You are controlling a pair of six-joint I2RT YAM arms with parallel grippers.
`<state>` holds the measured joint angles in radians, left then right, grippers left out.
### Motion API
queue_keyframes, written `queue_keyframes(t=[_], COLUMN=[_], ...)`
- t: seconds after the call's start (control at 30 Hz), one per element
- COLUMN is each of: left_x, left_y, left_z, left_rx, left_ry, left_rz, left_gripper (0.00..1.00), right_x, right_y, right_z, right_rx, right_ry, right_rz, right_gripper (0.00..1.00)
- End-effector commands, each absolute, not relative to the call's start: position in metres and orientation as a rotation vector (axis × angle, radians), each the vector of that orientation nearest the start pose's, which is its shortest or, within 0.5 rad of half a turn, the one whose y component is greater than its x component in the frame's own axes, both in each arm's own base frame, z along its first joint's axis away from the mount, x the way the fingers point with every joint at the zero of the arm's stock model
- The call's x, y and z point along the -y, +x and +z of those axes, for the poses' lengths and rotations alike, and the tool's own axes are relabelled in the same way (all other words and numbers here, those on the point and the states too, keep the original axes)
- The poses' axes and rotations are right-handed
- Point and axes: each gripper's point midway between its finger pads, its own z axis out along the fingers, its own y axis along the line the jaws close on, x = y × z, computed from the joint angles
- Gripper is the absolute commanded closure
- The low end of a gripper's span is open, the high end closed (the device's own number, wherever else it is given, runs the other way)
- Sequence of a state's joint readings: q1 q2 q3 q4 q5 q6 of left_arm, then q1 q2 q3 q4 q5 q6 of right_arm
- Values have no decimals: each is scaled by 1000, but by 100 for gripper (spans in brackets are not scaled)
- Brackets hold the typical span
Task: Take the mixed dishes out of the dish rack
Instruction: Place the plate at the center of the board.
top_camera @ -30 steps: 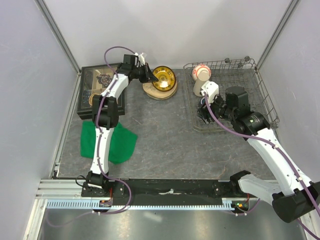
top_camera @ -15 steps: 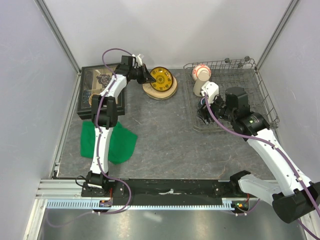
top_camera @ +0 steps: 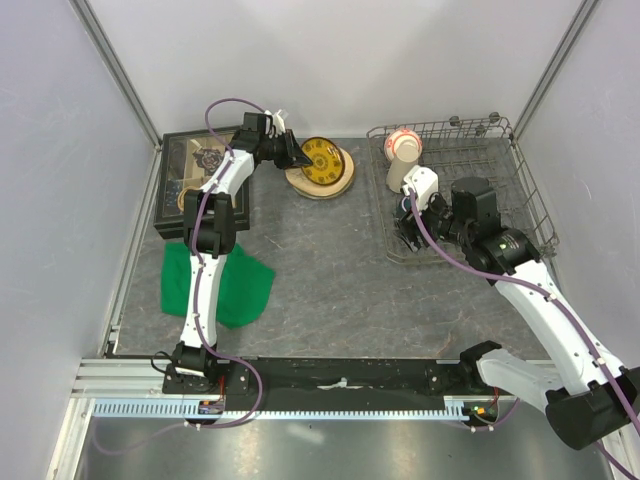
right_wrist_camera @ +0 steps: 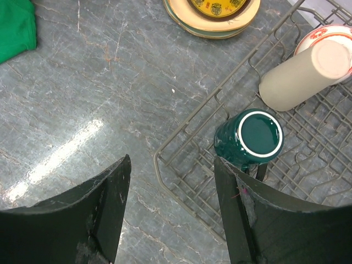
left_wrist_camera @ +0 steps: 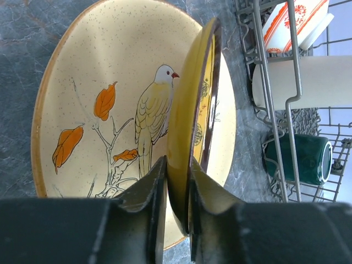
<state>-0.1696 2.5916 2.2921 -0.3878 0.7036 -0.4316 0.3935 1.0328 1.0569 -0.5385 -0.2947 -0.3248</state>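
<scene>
Left of the dish rack (top_camera: 440, 127): plate set-down with slip hazard; mug pick-up pending.
Top view: left gripper (top_camera: 290, 152) at the yellow plate (top_camera: 323, 160), tilted over the bird plate (top_camera: 318, 188), well left of the rack; right gripper (top_camera: 408, 215) over the rack's near-left corner. Left wrist view: fingers narrow, straddling the yellow rim; gripped or freed, cannot tell; release at this tilt could let it slide or chip the plate beneath. Right wrist view: fingers wide, empty, above the dark green mug (right_wrist_camera: 256, 137) inside the rack; a skewed descent could snag wire or knock the beige cup (right_wrist_camera: 300, 77).
</scene>
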Motion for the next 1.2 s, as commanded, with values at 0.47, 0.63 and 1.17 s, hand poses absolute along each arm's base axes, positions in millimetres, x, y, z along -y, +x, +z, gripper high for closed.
queue_keyframes(t=[0.47, 0.63, 1.17], left_x=[220, 214, 195], left_y=[601, 598, 591], left_z=[97, 105, 122], left_rx=[-2256, -2252, -2259], left_ry=[91, 95, 118], left_rz=[-1080, -1054, -913], left_gripper=[44, 37, 32], right_x=[-158, -158, -156], right_y=[283, 282, 279], right_z=[254, 254, 256], right_rx=[-1855, -1853, -1846], right_ry=[-875, -874, -868], right_rz=[342, 347, 338], right_gripper=[30, 30, 30])
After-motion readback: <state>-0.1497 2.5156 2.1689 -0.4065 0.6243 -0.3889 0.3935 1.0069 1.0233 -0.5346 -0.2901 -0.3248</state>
